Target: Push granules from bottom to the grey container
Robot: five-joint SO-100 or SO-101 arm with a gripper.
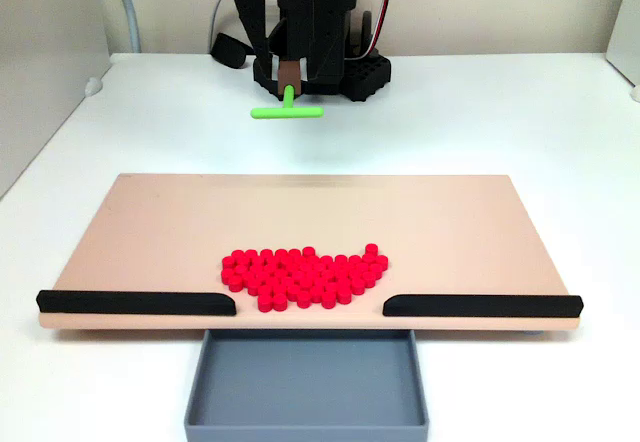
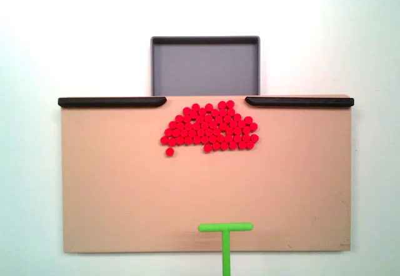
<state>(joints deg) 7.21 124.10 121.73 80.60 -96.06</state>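
The grey tray [image 1: 306, 387] sits nearest in a fixed view, shallow with low walls, tucked under the tan board's [image 1: 160, 222] front edge at the gap between 2 black bars [image 1: 135, 303]. Just behind that gap, the red beads [image 1: 305, 276] are a tight cluster of tiny short cylinders. Farthest back, the gripper [image 1: 290, 74] is clamped on a green T-stick [image 1: 287, 112].

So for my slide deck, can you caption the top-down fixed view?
Red granules clustered on the tan board at the gap before the empty grey container, green T-stick behind.
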